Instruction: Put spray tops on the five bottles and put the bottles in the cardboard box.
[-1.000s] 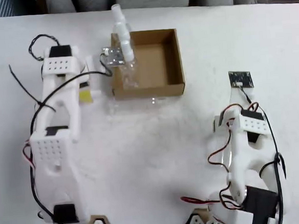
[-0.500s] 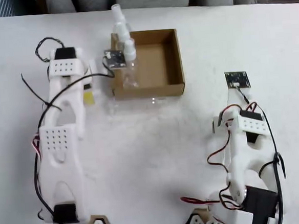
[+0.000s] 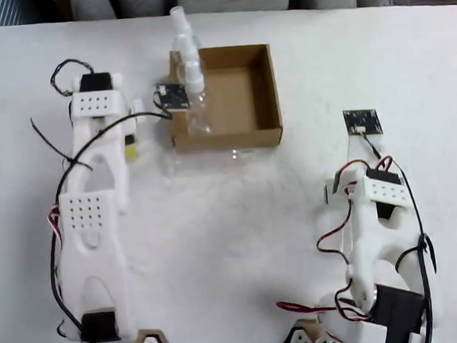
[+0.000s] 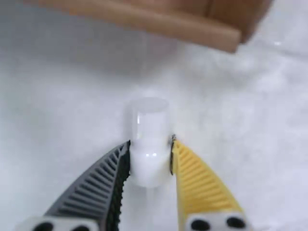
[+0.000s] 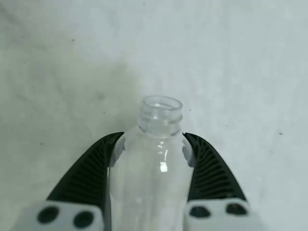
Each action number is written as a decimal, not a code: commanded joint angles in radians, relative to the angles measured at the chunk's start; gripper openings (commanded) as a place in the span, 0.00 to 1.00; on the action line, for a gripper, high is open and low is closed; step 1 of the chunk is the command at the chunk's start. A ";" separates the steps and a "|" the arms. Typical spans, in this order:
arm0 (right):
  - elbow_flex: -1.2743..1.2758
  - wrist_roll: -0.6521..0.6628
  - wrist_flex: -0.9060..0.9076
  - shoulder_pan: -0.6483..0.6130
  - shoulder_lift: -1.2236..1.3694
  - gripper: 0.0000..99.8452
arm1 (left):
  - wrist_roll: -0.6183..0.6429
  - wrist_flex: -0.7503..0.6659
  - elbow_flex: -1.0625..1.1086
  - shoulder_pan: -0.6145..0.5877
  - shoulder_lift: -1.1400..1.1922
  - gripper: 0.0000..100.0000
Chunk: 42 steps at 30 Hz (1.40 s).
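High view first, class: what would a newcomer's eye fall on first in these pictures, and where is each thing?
The brown cardboard box stands out on the white table, with capped bottles standing at its left side. Beside the box, the left gripper is shut on a white spray top. Over bare table at the right, the right gripper clasps a clear bottle whose neck has no top yet.

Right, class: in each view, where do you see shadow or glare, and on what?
Left wrist view: the cardboard box shadows the table under its edge; small highlights on the spray top. Right wrist view: a bright glint on the bottle, dim shadow beside its neck. High view: clear bottles barely stand out from the bright table.
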 commanded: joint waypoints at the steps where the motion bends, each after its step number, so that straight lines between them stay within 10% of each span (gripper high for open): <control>1: -0.003 0.008 -0.019 -0.007 -0.028 0.02 | 0.054 0.078 -0.032 -0.008 -0.165 0.04; 19: -0.003 0.005 -0.016 -0.004 -0.028 0.02 | 1.120 0.081 -0.026 0.045 -0.627 0.02; 42: 0.021 0.005 -0.015 -0.008 -0.068 0.02 | 1.180 -0.186 0.784 0.298 -1.293 0.02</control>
